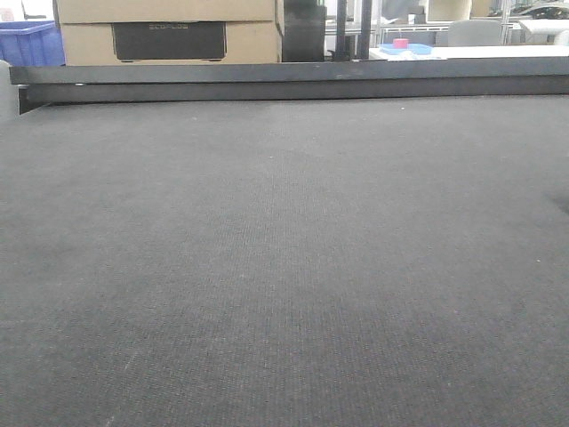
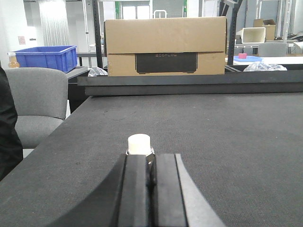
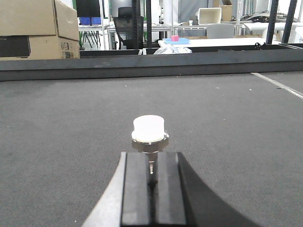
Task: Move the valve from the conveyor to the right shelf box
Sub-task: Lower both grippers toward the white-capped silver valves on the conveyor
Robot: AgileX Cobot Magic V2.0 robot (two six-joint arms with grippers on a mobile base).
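Observation:
The conveyor (image 1: 284, 267) fills the front view as a dark grey woven belt, with its black rail (image 1: 293, 82) along the far edge. Neither gripper shows there. In the left wrist view, my left gripper (image 2: 150, 160) is shut on a valve (image 2: 139, 143) with a white cap; its metal body is pinched between the black fingers, just above the belt (image 2: 227, 142). In the right wrist view, my right gripper (image 3: 150, 160) is shut on the stem of another valve (image 3: 149, 128), whose white cap and metal hex collar stick out past the fingertips. The shelf and its box are in view.
Behind the rail stands a large cardboard box (image 2: 164, 45). A blue bin (image 2: 47, 56) and a grey chair (image 2: 35, 101) are off the belt's left edge. Further back, a white table carries a pink object (image 3: 174, 38). Black uprights (image 3: 272, 21) rise at the right.

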